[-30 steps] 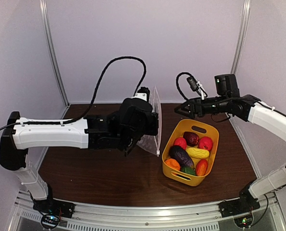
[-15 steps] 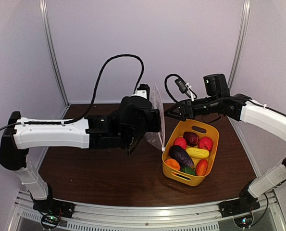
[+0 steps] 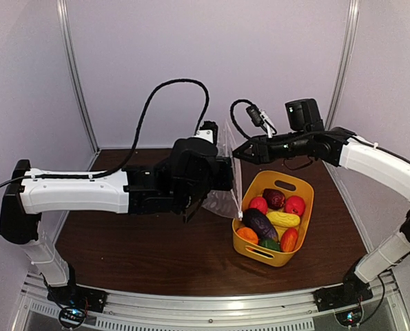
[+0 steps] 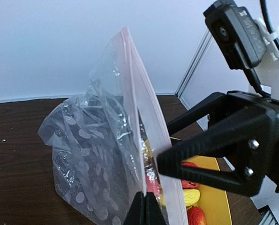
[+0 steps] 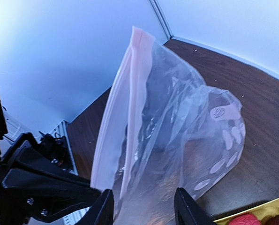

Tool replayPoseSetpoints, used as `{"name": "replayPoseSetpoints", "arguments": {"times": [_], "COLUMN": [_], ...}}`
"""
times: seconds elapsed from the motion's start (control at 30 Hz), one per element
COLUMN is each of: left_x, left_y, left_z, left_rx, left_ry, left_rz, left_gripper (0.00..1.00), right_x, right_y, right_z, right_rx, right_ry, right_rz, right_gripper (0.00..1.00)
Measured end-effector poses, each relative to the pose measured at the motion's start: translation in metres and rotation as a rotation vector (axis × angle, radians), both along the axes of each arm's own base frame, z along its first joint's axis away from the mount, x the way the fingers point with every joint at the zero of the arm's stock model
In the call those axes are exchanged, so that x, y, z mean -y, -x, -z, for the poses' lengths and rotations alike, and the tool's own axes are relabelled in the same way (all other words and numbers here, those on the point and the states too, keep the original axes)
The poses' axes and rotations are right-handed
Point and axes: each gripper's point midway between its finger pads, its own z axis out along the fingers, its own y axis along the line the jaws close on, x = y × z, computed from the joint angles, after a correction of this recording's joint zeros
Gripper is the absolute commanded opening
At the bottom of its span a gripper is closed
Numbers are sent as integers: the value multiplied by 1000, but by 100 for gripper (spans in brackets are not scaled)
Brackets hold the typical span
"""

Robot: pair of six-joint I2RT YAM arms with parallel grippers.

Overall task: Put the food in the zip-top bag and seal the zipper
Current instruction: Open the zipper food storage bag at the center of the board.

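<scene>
Your left arm reaches across the table (image 3: pixel 156 255), left gripper (image 4: pixel 144 199) pinched shut on the zipper (image 4: pixel 140 89) of the zip-top bag (image 4: pixel 97 154), holding it upright. Your right arm stretches leftward, right gripper (image 5: pixel 143 192) partly open at the bag's edge, perhaps not touching. The food (image 3: pixel 270 221) sits in the yellow tub (image 3: pixel 287 185).

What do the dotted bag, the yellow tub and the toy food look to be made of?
The zip-top bag: thin clear plastic film, crinkled, table showing through. The yellow tub: rigid moulded plastic, seemingly matte, with handle slots. The food: probably hard plastic, glossy highlights.
</scene>
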Motion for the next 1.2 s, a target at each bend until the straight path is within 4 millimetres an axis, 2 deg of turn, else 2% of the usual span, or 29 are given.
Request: {"name": "replayPoseSetpoints", "arguments": {"times": [0.1, 0.2, 0.37, 0.6, 0.7, 0.83, 0.87, 0.97, 1.03, 1.2], "left_x": [0, -5, -19, -53, -62, -61, -59, -57, -59, -70], "left_y": [1, 2, 5, 4, 6, 9, 10, 13, 15, 18], "left_z": [3, 7, 9, -5, -9, -8, -8, -5, -1, -2], "left_rx": [-2, -2, -1, 18, 22, 30, 35, 44, 44, 61], "left_ry": [1, 0, -8, -40, -43, -72, -86, -133, -187, -297], "left_rz": [5, 5, -11, -99, -104, -72, -55, -16, -5, 18], "left_gripper": [0, 0, 0, 0, 0, 0, 0, 0, 0, 0], "right_x": [3, 7, 23, 49, 50, 47, 46, 41, 37, 41], "right_y": [-9, -16, -30, -51, -51, -49, -48, -39, -29, -4], "right_z": [8, 15, 29, 37, 37, 37, 37, 32, 26, 0], "right_rx": [-7, -1, 24, 97, 114, 129, 132, 138, 145, 199], "right_ry": [33, 69, 164, 289, 300, 305, 305, 284, 261, 218], "right_rz": [47, 82, 181, 327, 326, 297, 286, 222, 173, 80], "right_gripper": [20, 0, 0, 0, 0, 0, 1, 29, 41, 51]}}
